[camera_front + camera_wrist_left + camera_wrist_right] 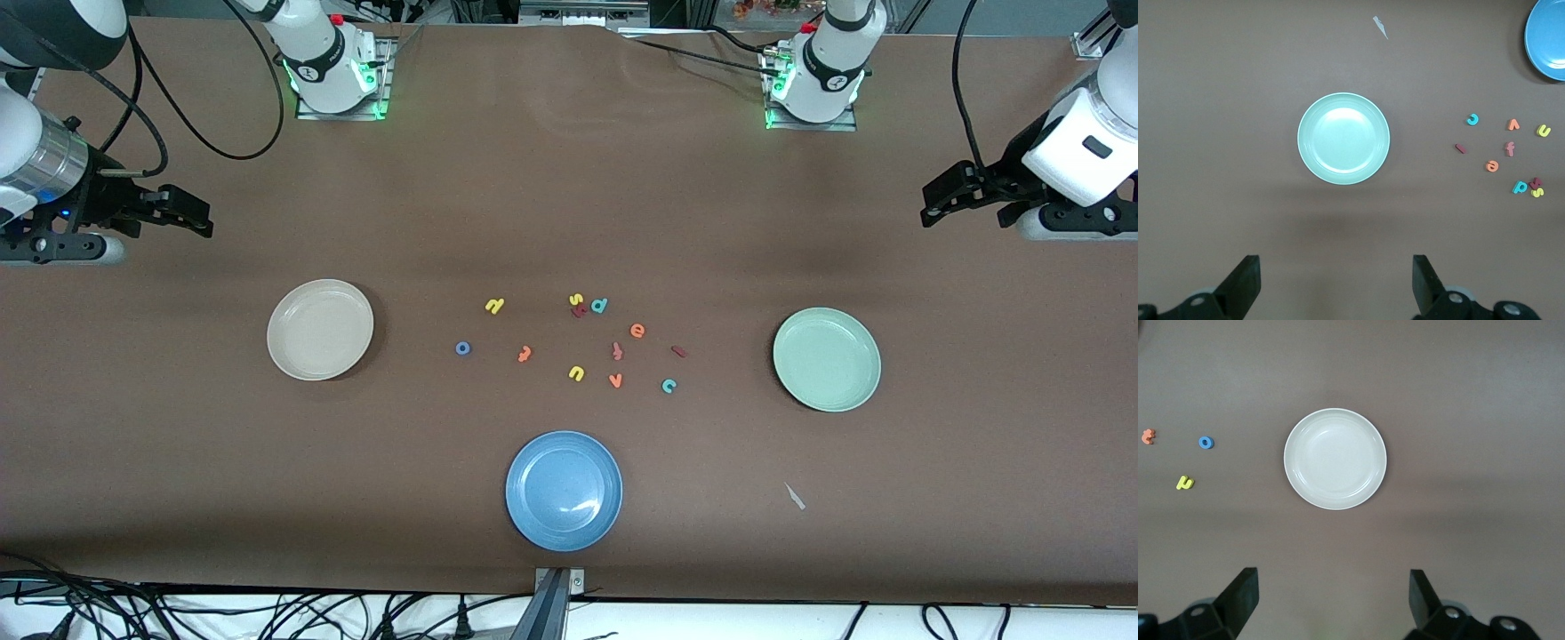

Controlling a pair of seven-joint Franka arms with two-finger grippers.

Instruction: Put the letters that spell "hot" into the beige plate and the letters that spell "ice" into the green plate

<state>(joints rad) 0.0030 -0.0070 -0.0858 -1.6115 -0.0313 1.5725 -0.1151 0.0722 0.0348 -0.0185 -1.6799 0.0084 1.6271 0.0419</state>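
Opening stage of the sorting task, with no letter yet lifted. Both plates are bare: the beige plate [320, 329] lies toward the right arm's end of the table, the green plate [827, 359] toward the left arm's end, and a blue plate [564, 490] sits nearer the front camera than the letter cluster.

Taking the blue plate as landmark, the letters lie farther from the camera than it. The blue "o" [462, 348], the orange "t" [524, 353] and the yellow "h" [494, 306] are on the beige-plate side of the cluster. The orange "e" [637, 331], the dark red "i" [678, 351] and the teal "c" [669, 385] are on the green-plate side.

The right gripper [1331, 600] hangs over bare table at its arm's end, fingers spread and empty, its wrist view centred on the beige plate. The left gripper [1336, 283] hangs likewise, spread and empty, looking down on the green plate.

The next move likely calls for a descent onto one small flat letter, with the fingers straddling it closely. Neighbouring letters stand near, so a careless approach could nudge them.

The two yellow hooked letters are hard to tell apart. A yellow, a red and a teal letter bunch together at the cluster's farthest edge, so their shapes are unclear. The grippers are cut off at the frame edges.
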